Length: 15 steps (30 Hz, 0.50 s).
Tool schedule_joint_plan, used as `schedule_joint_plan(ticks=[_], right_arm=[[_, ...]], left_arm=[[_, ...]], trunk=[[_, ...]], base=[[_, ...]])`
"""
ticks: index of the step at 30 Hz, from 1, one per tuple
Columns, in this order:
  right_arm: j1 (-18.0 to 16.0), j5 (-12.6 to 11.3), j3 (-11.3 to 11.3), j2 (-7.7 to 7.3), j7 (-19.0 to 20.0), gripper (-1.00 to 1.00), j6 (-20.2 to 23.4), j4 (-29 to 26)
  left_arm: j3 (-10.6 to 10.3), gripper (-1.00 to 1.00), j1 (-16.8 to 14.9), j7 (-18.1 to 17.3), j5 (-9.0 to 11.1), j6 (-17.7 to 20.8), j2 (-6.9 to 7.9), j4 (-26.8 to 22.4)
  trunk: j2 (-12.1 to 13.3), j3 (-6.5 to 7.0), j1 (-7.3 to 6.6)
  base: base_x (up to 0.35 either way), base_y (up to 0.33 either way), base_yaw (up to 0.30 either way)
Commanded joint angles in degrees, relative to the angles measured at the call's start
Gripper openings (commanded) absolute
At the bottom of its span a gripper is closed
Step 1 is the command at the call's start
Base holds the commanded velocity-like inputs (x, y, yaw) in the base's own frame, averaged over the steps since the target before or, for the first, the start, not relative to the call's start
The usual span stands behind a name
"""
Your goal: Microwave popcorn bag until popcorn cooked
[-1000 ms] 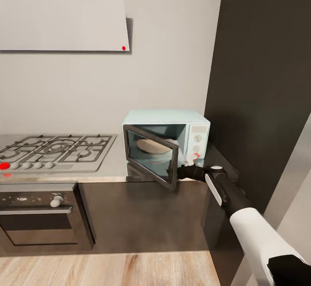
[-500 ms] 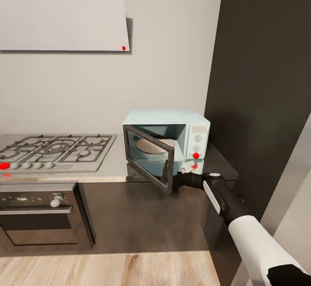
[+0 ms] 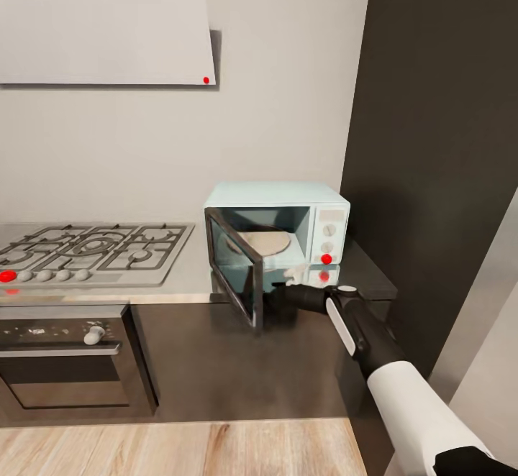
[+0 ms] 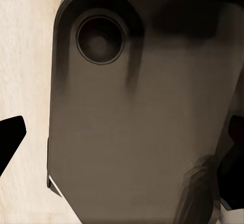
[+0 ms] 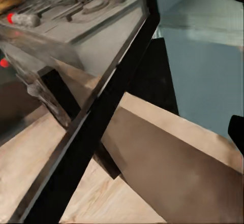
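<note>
Right gripper (image 3: pixel 277 296) sits at the free edge of the microwave (image 3: pixel 277 235) door (image 3: pixel 234 269), hinge on the far side; grip state unclear.

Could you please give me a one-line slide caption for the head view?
Right gripper at the open microwave door's edge, beside the hob.

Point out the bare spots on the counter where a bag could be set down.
Free: the countertop strip between the gas hob and the microwave. Crowded: in front of the microwave, where its open door and the right gripper sit.
</note>
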Motion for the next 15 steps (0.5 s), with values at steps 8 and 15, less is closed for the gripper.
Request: schedule_joint_plan(ticks=[8, 15], right_arm=[[0.22, -0.59, 0.06, -0.32, 3.43, 1.00, 0.65, 0.32], [0.22, -0.64, 0.06, -0.27, 3.37, 1.00, 0.63, 0.51]], left_arm=[[-0.03, 1.00, 0.01, 0.00, 0.56, -0.16, -0.06, -0.05], [-0.07, 1.00, 0.01, 0.02, 0.44, -0.16, -0.08, -0.05]], trunk=[[-0.03, -0.05, 0.00], [-0.03, -0.05, 0.00]], base=[[0.000, 0.002, 0.000], [0.000, 0.180, 0.000]])
